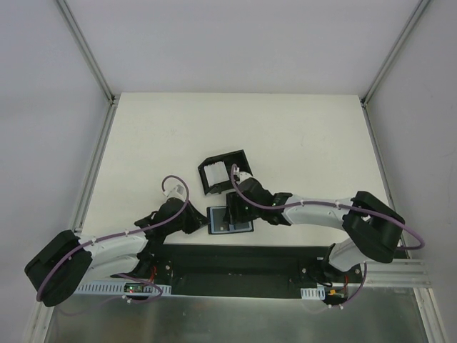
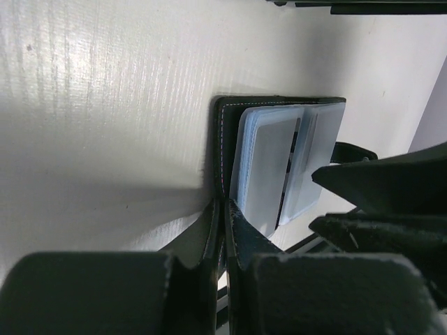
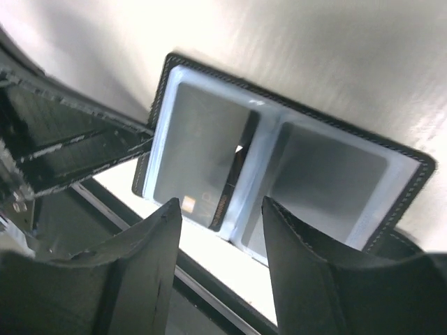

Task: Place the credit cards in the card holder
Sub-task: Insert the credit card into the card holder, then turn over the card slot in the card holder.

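Bright diffuse light, soft shadows, blurry wrist foregrounds

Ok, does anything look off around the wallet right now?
Nothing stands out. The card holder lies open and flat. The left fingers pinch its edge and the right fingers are open above it. The pale cards sit in the black box behind it.

The card holder (image 3: 269, 139) is black with bluish-grey inside; the table (image 1: 285, 128) is cream.

You had open table (image 1: 300, 143) beyond. The box (image 1: 221, 157) stood just behind the card holder (image 1: 220, 223), left gripper (image 2: 223, 216) on its left edge.
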{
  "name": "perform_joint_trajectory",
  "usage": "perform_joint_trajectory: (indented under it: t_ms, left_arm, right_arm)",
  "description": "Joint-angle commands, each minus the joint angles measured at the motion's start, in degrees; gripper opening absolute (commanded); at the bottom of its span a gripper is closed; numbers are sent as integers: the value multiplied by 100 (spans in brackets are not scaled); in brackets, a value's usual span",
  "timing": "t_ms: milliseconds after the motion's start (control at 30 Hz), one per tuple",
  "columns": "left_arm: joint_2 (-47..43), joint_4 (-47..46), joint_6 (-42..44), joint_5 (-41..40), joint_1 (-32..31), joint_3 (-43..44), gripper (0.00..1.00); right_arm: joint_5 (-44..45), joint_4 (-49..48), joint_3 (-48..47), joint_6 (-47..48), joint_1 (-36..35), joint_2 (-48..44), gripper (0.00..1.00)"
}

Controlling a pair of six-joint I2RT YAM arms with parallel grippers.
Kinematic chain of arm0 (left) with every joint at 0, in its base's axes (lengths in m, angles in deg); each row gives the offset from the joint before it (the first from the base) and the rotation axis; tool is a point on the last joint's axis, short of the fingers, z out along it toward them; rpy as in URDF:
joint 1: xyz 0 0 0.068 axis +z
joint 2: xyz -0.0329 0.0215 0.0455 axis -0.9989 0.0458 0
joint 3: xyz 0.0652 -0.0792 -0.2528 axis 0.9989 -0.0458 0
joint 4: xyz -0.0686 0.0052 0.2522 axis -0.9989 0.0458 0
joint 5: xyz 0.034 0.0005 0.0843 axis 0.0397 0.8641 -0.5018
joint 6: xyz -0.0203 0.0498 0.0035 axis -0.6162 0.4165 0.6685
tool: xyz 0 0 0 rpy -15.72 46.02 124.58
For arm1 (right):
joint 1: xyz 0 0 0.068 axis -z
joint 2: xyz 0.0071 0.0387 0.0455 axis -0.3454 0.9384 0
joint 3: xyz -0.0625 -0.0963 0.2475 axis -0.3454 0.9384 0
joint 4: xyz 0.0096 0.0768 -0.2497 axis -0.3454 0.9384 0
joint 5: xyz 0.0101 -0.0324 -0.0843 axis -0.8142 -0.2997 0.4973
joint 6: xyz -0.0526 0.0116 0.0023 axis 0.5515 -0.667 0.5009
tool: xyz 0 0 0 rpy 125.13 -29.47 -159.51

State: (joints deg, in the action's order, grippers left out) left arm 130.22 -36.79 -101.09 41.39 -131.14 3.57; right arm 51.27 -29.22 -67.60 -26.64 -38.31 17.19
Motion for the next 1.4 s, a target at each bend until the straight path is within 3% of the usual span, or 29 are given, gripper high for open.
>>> perform_joint_trajectory:
  t_ms: [0, 333, 1000, 1367]
  left_arm:
    - [-177, 260, 165, -24, 44, -22, 0]
    - [-169, 322, 165, -15, 35, 48, 0]
    - [-142, 331, 147, 20, 35, 101, 0]
    - [-177, 322, 147, 28, 35, 83, 0]
  right_arm:
    - [680, 742, -492, 802, -510, -77, 54]
    - [1392, 1525, -1003, 1039, -1275, 407, 57]
    - [2604, 2518, -1882, 1286, -1803, 1312, 62]
    - [3255, 2431, -1689, 1014, -1829, 1067, 59]
